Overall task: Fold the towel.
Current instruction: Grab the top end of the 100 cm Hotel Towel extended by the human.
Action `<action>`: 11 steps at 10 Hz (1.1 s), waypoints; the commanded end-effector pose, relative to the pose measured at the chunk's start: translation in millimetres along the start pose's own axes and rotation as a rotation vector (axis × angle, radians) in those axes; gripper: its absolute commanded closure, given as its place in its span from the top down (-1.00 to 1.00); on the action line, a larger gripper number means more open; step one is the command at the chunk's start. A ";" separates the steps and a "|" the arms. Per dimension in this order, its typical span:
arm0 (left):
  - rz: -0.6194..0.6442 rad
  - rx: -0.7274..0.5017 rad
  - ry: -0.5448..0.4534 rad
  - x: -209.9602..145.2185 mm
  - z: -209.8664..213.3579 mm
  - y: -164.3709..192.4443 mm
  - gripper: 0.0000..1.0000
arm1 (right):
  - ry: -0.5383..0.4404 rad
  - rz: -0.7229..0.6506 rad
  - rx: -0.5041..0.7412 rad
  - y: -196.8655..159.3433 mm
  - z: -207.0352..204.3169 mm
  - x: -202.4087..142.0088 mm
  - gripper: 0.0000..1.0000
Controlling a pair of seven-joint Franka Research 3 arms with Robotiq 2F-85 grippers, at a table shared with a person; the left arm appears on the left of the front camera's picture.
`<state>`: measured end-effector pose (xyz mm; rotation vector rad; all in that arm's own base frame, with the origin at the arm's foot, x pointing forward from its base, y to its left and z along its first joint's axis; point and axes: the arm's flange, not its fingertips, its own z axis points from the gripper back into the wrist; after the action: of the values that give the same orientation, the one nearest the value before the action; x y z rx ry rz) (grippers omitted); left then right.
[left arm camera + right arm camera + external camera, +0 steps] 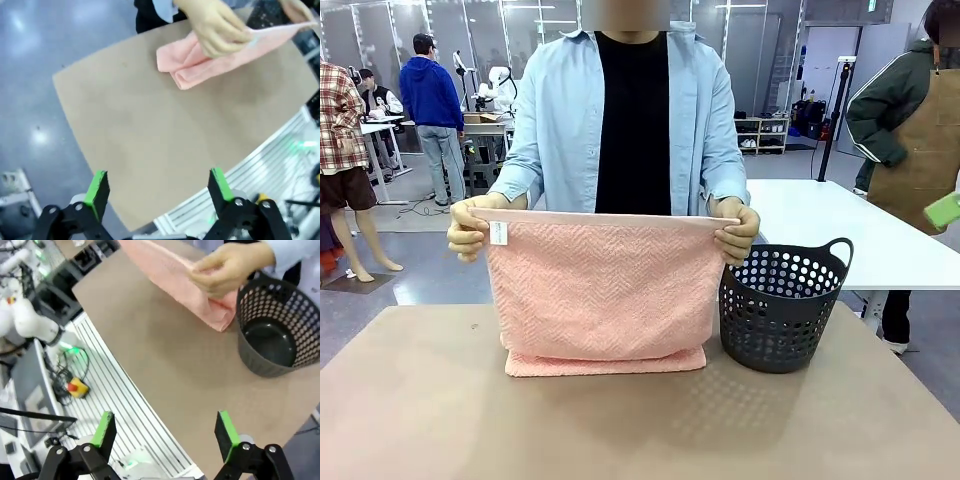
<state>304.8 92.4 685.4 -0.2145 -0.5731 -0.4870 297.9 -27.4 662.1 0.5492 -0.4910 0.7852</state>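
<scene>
The robot's left hand (pixel 157 181) and right hand (pixel 165 422) both gape wide and empty above the near edge of the counter (pixel 620 430). The towel (pixel 600 290) is well beyond both, just left of the basket (pixel 782 310), with its long axis running across the counter. The person (pixel 630 120) holds its top corners up and its foot rests folded on the counter; neither hand looks clearly nearer.

table (pixel 420 400): tan | on it: towel (pixel 600 300) lower fold, dark basket (pixel 770 320)

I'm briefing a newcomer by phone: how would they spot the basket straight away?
Start at the brown table, where a person holds up a pink towel. Beside the towel, on the robot's right, stands the basket. It alone is dark grey, round and dotted with holes.
</scene>
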 end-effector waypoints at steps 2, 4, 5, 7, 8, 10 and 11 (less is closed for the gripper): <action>-0.179 0.054 0.073 52.4 -11.0 -38.2 1.00 | 0.155 0.109 -0.086 34.9 -29.3 49.5 1.00; -0.249 0.036 0.083 68.9 -19.5 -66.9 1.00 | 0.181 0.140 -0.111 48.0 -41.1 67.4 1.00; -0.252 0.038 0.079 70.5 -22.2 -71.6 1.00 | 0.157 0.138 -0.116 49.5 -41.9 69.8 1.00; -0.266 0.008 0.081 69.3 -23.8 -76.0 1.00 | 0.168 0.167 -0.094 56.3 -45.0 67.9 1.00; -0.266 0.008 0.081 69.3 -23.8 -76.0 1.00 | 0.168 0.167 -0.094 56.3 -45.0 67.9 1.00; -0.266 0.008 0.081 69.3 -23.8 -76.0 1.00 | 0.168 0.167 -0.094 56.3 -45.0 67.9 1.00; -0.272 -0.007 0.072 69.9 -24.3 -75.8 1.00 | 0.168 0.167 -0.094 56.3 -45.0 67.9 1.00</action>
<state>329.7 -7.0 709.4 -0.1287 -0.5332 -0.7580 307.0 68.5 684.4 0.3691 -0.4231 0.9756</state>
